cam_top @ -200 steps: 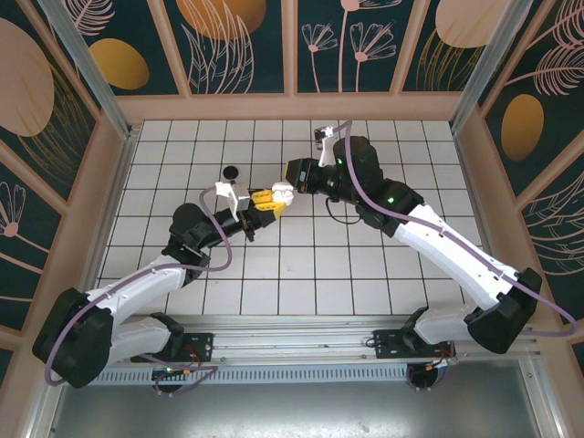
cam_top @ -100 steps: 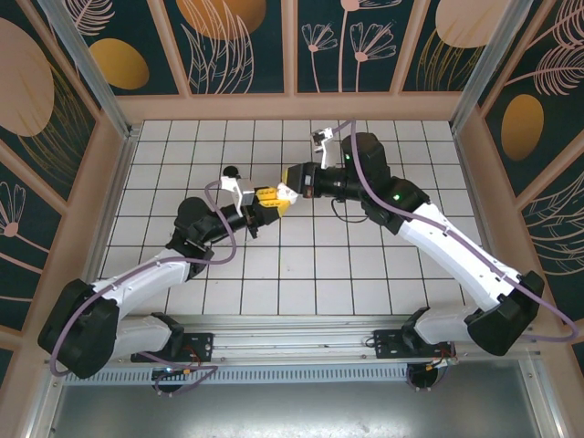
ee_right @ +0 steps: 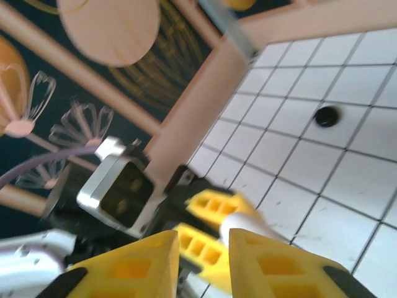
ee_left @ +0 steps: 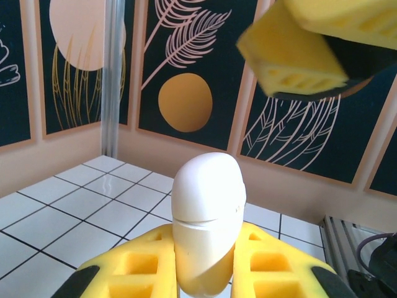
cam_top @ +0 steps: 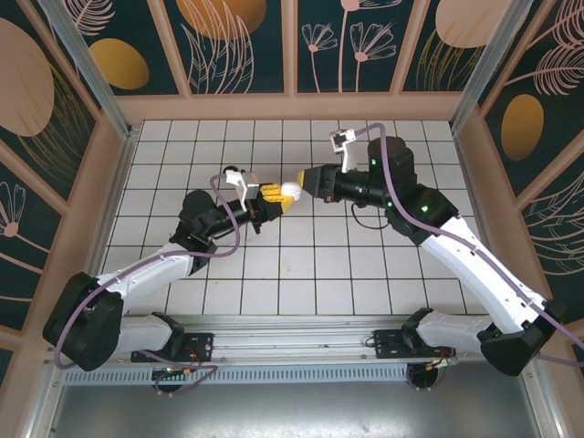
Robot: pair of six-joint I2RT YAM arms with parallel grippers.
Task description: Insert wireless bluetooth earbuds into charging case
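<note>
While raised over the surface's [cam_top: 365, 265] middle, clamps white charging case [ee_left: 208, 211] in left claw [cam_top: 276, 193]; holds right claw [ee_right: 203, 245] narrowly parted, empty, just beside.

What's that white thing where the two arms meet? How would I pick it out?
Look at the middle of the white tiled table, where the left gripper and right gripper nearly meet. The left one pinches a white case between its yellow pads. It is smooth, rounded and egg-like with a fine seam, unlike the blocky pads.
</note>
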